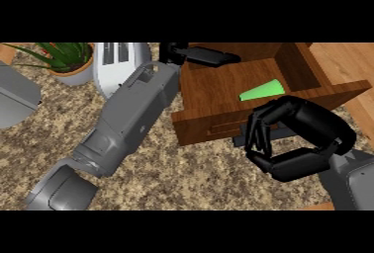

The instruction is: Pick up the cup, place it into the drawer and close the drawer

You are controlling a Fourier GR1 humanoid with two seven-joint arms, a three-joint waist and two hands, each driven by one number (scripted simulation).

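The bright green tapered cup (pixel 263 91) lay on its side inside the open brown wooden drawer (pixel 219 89), its long axis running from lower left to upper right, wide end at upper right. The right hand (pixel 292 136) was at the drawer's front edge, just below and to the right of the cup, fingers curled and apparently holding nothing. The left hand (pixel 199 55) reached across the drawer's far left corner; whether its fingers grasped anything could not be determined. Judged from this layout, the cup was already placed, and closing depended on the right hand, the nearer to the drawer front (pixel 211 127).
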